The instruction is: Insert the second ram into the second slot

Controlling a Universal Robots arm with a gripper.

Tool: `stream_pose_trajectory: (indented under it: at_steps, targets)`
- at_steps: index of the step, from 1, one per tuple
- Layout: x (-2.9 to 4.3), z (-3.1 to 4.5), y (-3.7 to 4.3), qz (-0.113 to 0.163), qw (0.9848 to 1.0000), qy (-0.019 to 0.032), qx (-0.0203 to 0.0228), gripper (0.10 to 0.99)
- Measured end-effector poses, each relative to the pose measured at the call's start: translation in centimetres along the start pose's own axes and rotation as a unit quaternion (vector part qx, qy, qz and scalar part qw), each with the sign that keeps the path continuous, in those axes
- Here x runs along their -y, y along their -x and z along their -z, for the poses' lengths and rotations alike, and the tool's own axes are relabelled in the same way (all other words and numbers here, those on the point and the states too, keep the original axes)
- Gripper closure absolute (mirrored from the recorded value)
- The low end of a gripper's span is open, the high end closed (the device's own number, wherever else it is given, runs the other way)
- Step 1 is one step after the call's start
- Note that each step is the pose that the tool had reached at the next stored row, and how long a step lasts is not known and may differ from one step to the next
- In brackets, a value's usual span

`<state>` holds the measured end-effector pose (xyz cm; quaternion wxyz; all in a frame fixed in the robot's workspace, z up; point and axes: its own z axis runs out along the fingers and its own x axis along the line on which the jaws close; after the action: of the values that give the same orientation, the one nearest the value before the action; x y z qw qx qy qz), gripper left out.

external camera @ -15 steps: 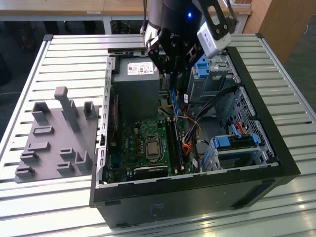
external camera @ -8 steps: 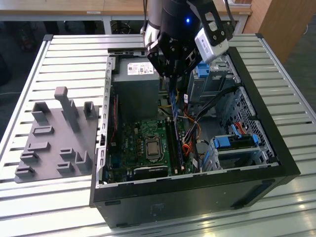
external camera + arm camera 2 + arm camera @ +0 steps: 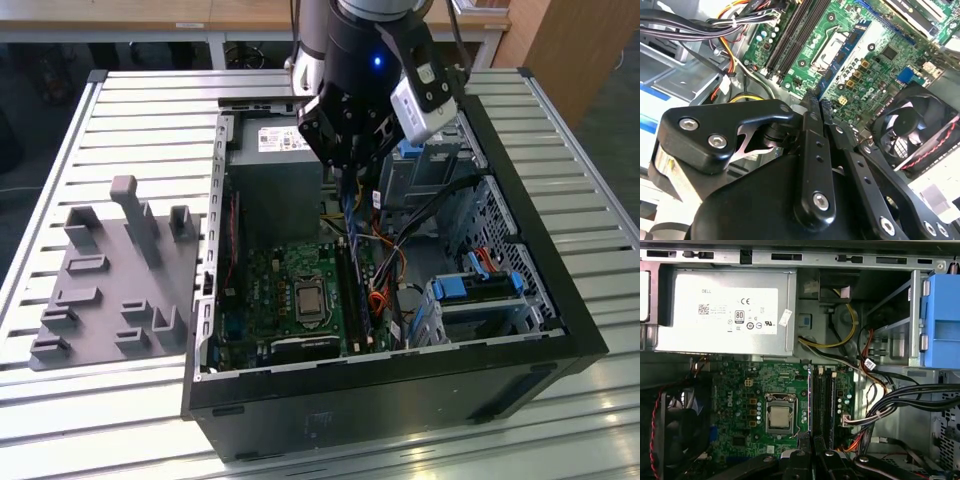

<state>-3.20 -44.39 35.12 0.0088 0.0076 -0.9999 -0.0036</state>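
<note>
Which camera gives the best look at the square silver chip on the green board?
The first wrist view: the chip faces it squarely, unblocked. The second wrist view shows it tilted; the exterior view shows it slanted.

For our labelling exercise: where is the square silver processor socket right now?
In the exterior view, the square silver processor socket sits on the green motherboard, just to the exterior view's left of the long black memory slots.

The bench (image 3: 150, 110) is a pale metal top of long parallel slats. On it an open black computer case (image 3: 400, 400) lies on its side. Just beside the case, on the exterior view's left, lies a flat grey plate (image 3: 110, 285) with upright posts and blocks.
</note>
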Motion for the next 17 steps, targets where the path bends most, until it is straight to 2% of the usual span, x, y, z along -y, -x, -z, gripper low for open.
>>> stream_pose_trajectory:
  at_steps: [7,17]
  targets:
    - [0.01,-0.85,0.02,0.0,1.0,-0.0043,-0.0001,0.949]
    - [0.01,-1.65,0.03,0.0,1.0,-0.0045,-0.0001,0.949]
